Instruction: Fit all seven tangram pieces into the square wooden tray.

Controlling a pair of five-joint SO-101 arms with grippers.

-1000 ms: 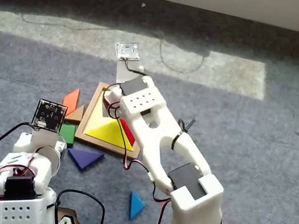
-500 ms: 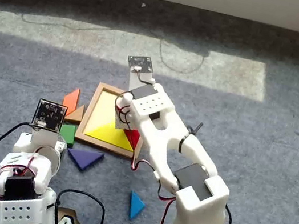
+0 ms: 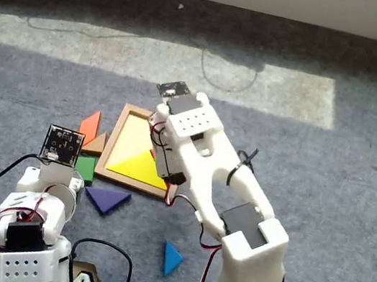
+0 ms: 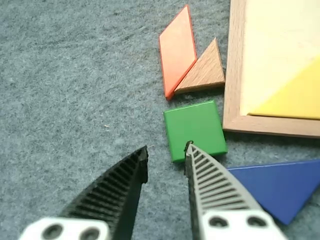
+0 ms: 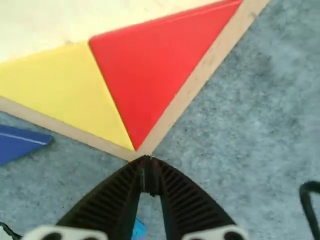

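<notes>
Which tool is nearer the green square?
Left. The left tool sits at the edge of the green square; the right tool is across the tray, at the corner by the red triangle.

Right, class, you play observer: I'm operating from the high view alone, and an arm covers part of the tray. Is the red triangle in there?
Observer: Yes. In the right wrist view the red triangle lies inside the tray, edge to edge with the yellow triangle.
Operator: Is the right gripper holding anything?
Observer: No. The right gripper is shut and empty, tips at the tray's corner.
Operator: And the left gripper?
Observer: The left gripper is open by the green square, gripping nothing.
</notes>
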